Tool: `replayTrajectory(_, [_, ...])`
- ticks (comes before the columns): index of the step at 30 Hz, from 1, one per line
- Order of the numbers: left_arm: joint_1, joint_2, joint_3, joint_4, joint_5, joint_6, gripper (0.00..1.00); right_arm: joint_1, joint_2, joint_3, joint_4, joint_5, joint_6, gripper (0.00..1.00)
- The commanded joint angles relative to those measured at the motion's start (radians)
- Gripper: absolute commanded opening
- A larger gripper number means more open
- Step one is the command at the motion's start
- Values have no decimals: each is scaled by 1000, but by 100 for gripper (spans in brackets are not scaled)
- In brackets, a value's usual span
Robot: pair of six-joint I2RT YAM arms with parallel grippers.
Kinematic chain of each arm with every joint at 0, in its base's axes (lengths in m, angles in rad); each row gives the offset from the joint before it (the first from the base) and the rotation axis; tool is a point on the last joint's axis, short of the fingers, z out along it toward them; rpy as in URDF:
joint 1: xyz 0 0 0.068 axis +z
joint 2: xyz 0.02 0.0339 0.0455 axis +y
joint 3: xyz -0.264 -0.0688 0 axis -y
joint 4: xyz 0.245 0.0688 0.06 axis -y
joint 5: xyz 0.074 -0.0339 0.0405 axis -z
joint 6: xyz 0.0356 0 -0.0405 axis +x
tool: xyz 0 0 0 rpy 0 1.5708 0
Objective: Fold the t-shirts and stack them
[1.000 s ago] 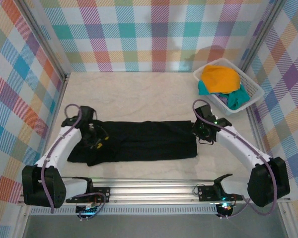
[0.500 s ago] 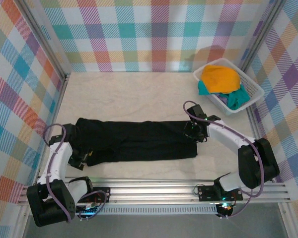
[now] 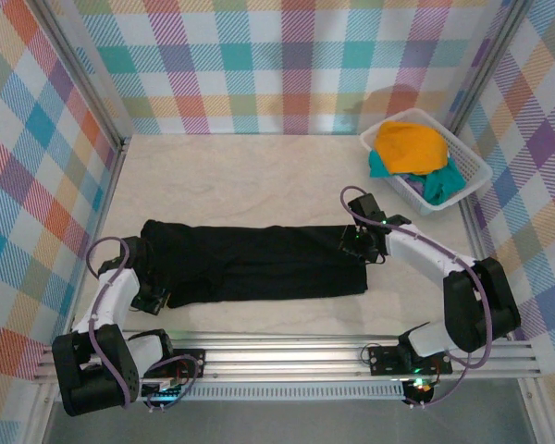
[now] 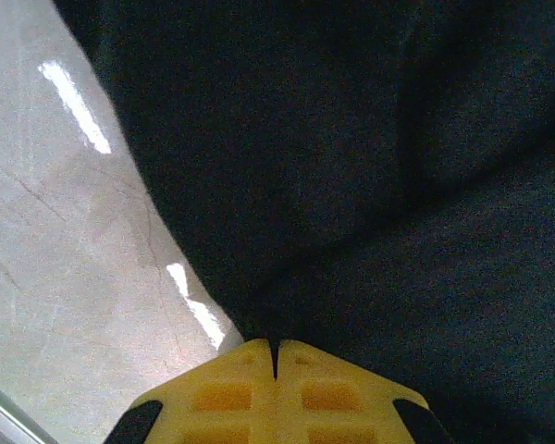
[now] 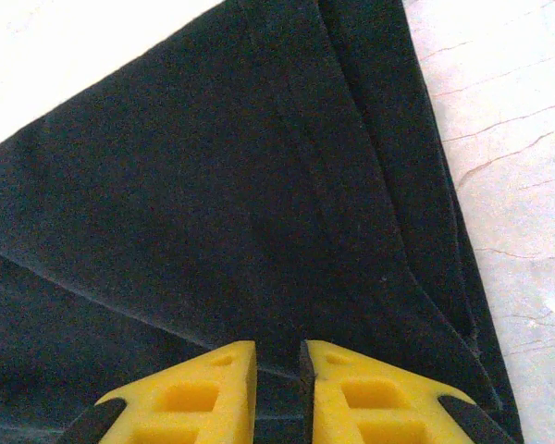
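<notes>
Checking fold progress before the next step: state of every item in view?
black t-shirt: folded into a long band, flat on table.
left gripper: shut, at shirt's left end.
right gripper: part open, above shirt's right end.
basket: upright, holding shirts.
orange t-shirt: crumpled, on top in basket.
teal t-shirt: crumpled, under the orange one.

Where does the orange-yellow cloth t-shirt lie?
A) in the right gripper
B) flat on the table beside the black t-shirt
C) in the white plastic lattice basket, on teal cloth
C: the orange-yellow cloth t-shirt sits atop teal cloth inside the white plastic lattice basket.
</notes>
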Motion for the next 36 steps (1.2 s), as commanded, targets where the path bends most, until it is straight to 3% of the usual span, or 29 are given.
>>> replayTrajectory(1, [7,-8,36,-18,-43,39,0,2,8,18,12,-16,-10,21])
replayTrajectory(5, [8,-57,92,-80,-92,65,0,2,4,24,6,-16,-15,21])
replayTrajectory(13, [8,-37,209,-36,-144,177,0,-2,26,23,7,-14,-7,21])
replayTrajectory(19, [8,22,123,40,-204,156,0,-2,22,17,5,-17,4,21])
replayTrajectory(25, [9,137,116,162,-258,160,9,-2,15,17,-5,-25,4,21])
replayTrajectory(26, [9,151,128,149,-268,153,14,-2,8,17,-9,-22,4,21])
replayTrajectory(28, [9,163,148,105,-290,125,53,-2,-4,15,-14,-17,2,21])
replayTrajectory(29, [9,159,163,69,-299,111,62,-2,-10,15,-16,-15,1,21])
replayTrajectory(32, [9,84,198,-6,-327,80,77,-3,-24,23,-14,-14,-5,23])
replayTrajectory(36, [9,55,270,15,-360,59,78,-5,-3,51,-5,-27,-7,23])
